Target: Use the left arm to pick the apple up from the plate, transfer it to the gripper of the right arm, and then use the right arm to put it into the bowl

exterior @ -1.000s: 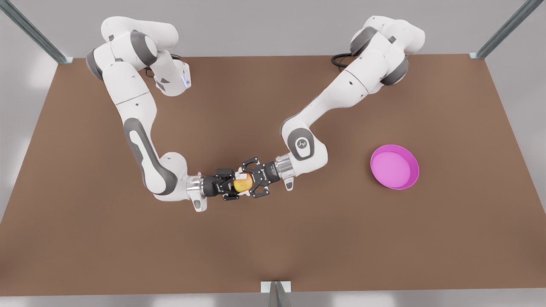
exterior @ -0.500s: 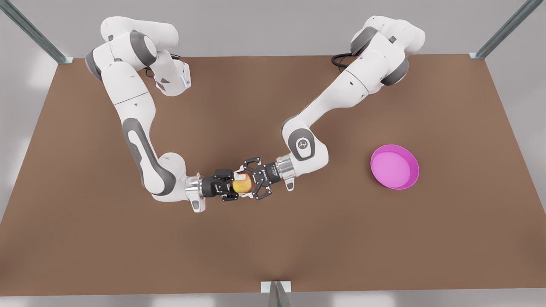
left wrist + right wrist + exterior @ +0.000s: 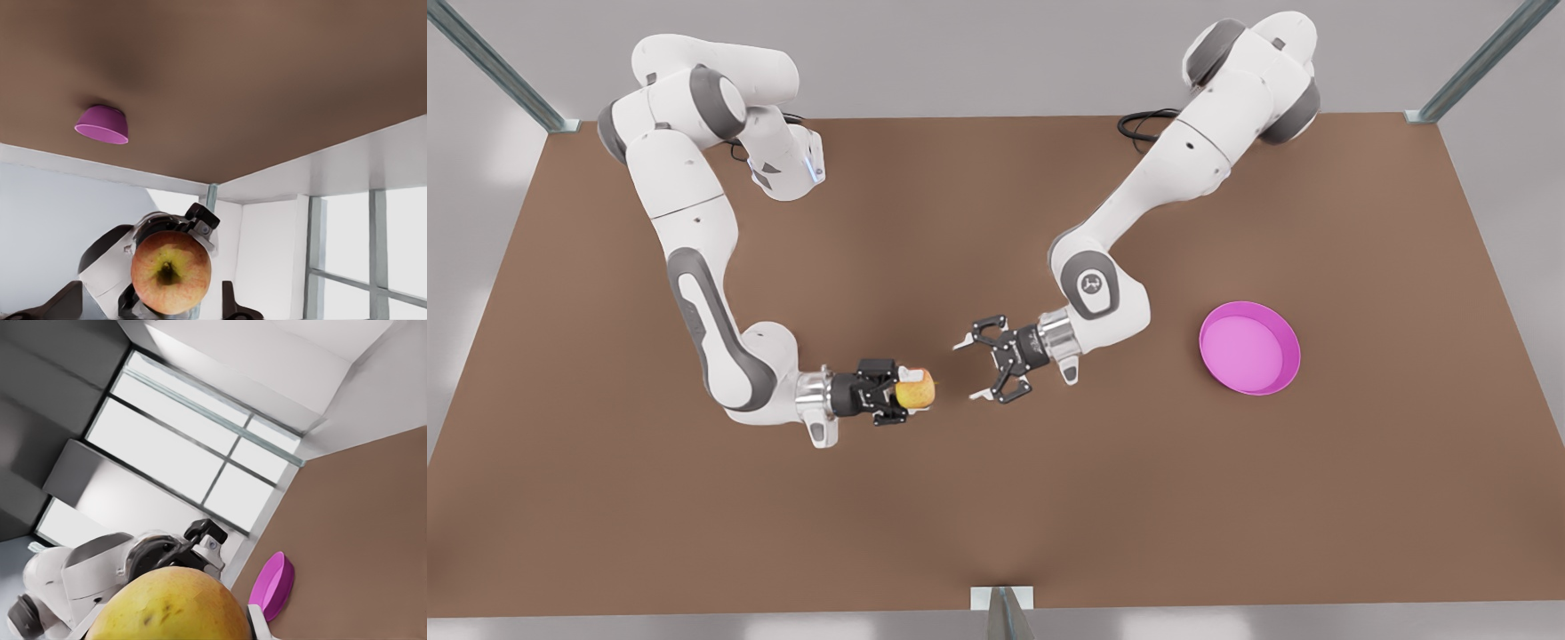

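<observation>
Evidently the handover looks complete: the right end effector is clamped on the apple, its pads pressing opposite sides so the fruit juts forward from the fingertips, well above the desk. Directly opposite, the left end effector faces the apple with its fingers spread wide. There is a clear gap between them, so nothing of the left arm touches the fruit, and that arm is backing away. Behind the left end effector, well apart, lies the plate, bare now. The left wrist view looks past the apple and the right end effector to the bowl, which stands on the desk far beyond them, well in from the desk's edge. My judgement is that the right arm must turn away from its partner and carry the apple back to that bowl. Open desk surrounds the right end effector on every side, so there is ample room to swing. But the bowl is barely wider than the apple, so the release should come only once the fruit is centred over the rim.
</observation>
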Robot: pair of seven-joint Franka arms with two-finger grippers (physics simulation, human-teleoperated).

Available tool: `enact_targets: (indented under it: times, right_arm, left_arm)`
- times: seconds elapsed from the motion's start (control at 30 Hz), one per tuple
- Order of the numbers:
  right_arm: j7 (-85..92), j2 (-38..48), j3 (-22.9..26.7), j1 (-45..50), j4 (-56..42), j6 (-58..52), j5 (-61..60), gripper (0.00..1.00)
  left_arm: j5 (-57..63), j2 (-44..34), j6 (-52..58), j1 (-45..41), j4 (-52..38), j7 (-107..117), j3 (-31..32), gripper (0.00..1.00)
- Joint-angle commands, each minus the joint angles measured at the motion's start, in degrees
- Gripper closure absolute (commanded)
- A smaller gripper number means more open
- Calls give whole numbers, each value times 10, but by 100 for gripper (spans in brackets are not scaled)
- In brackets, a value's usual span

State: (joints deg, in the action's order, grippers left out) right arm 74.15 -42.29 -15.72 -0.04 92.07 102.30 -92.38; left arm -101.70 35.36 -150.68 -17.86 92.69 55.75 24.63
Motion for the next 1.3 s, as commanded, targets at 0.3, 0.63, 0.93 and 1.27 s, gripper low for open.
enact_targets:
  times: [0.3,0.63,0.93,1.27]
  right_arm:
    - [-161,46,16,-87,0,4,341,31]
    - [-162,110,15,-161,62,-48,592,31]
    - [-164,136,17,-174,132,-4,702,31]
    - [-164,127,17,-191,132,24,766,30]
  left_arm:
    - [1111,-95,577,232,-169,-427,-20,0]
    - [1066,-250,605,168,-110,-501,-174,0]
    - [1065,-239,608,156,-112,-498,-173,0]
    - [1064,-238,609,157,-110,-498,-174,0]
